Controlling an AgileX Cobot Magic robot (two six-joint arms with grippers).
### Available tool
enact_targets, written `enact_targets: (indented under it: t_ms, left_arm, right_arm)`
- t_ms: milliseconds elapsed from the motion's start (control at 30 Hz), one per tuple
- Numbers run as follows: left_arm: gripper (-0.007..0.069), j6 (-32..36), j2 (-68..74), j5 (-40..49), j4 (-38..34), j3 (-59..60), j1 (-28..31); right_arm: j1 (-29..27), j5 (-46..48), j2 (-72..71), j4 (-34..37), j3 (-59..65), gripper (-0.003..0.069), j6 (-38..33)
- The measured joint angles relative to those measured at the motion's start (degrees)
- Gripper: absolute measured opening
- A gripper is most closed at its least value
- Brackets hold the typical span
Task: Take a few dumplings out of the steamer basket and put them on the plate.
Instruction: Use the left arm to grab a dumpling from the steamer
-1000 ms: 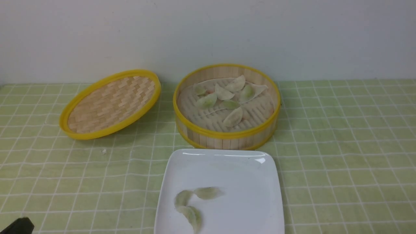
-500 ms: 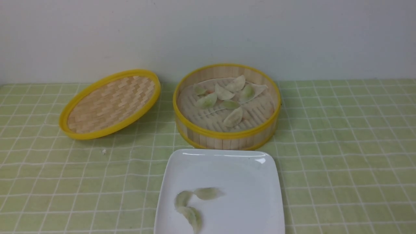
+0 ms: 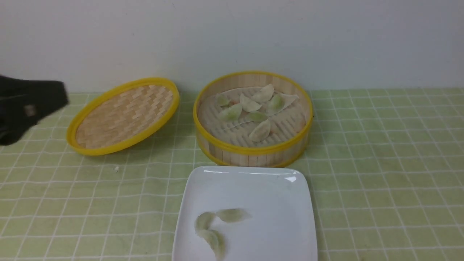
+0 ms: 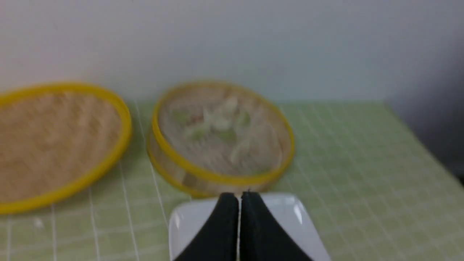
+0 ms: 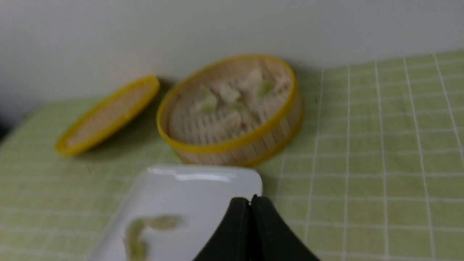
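The steamer basket (image 3: 253, 150) stands at the back middle of the table with several pale dumplings (image 3: 250, 105) on its liner. In front of it lies the white square plate (image 3: 268, 192), holding three greenish dumplings (image 3: 212, 226) in its near left part. A blurred black part of my left arm (image 3: 29, 105) shows at the left edge, left of the lid. My left gripper (image 4: 238, 196) is shut and empty, seen over the plate (image 4: 297, 214). My right gripper (image 5: 250, 200) is also shut and empty, by the plate's (image 5: 188, 188) right edge; it is outside the front view.
The shallow woven lid (image 3: 123, 116) with a yellow rim lies tilted to the left of the basket. A green checked cloth (image 3: 380, 163) covers the table. A white wall runs close behind the basket. A small crumb (image 3: 116, 168) lies on the cloth.
My left arm dropped out of the bottom left corner, then came back higher at the left edge, blurred. Basket, plate and dumplings have not moved.
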Motion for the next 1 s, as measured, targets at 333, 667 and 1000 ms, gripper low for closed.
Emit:
enact_targets:
  t_ms: [333, 667, 1000]
  left_arm:
    - [-0.0006, 11.6, 34.9, 6.3, 2.5, -19.1, -9.0]
    - [-0.0006, 8.7, 61.9, 13.8, 18.5, -46.1, -20.0]
    - [0.0097, 15.0, 78.2, 7.0, 21.9, -61.4, -20.1]
  right_arm:
    - [0.0, 8.1, 15.5, 2.8, -8.6, -0.0014, -6.1]
    - [0.0, 9.1, 15.2, 5.1, -8.8, -0.0014, -6.5]
    - [0.0, 9.9, 15.0, 5.1, -8.8, -0.0014, -4.7]
